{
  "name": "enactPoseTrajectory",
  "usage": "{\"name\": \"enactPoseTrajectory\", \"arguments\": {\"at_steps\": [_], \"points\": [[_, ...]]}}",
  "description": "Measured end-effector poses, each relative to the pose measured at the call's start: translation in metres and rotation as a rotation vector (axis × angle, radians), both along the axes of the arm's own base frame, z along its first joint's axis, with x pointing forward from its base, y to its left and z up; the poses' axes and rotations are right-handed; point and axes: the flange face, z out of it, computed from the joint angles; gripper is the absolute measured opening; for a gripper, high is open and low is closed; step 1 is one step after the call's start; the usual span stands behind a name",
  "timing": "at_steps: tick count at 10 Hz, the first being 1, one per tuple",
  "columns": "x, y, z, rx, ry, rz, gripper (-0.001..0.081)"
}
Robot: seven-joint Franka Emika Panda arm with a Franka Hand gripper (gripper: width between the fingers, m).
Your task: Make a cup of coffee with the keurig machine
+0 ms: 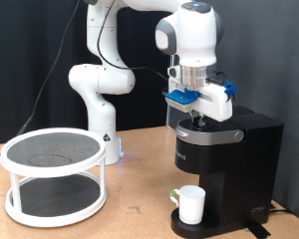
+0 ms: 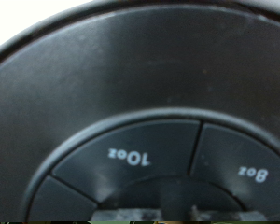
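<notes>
To the exterior view's left of the keurig machine [image 1: 224,164], a white two-tier round rack [image 1: 55,174] with dark mesh shelves is seen on the wooden table [image 1: 130,214]. The machine itself stands upright, taller than wide, its dispensing front turned toward the exterior view's left; its lower right corner is in view. The cup [image 1: 191,204] is set upright on the machine's round drip base, under the brew head, mouth upward. The gripper [image 1: 199,116] is lowered onto the machine's top, its fingertips hidden against the dark lid, so whether the fingers are apart or together cannot be told. In the wrist view only the machine's button ring is shown, blurred, with the 10oz button [image 2: 145,154] and an 8oz button [image 2: 247,168] legible.
</notes>
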Motion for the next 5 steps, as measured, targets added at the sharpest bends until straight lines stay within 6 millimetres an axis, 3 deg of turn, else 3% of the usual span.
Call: {"name": "enactPoseTrajectory", "arguments": {"at_steps": [5], "points": [[0.0094,-0.0031,-0.001,0.03,0.084,-0.014,0.0]]}}
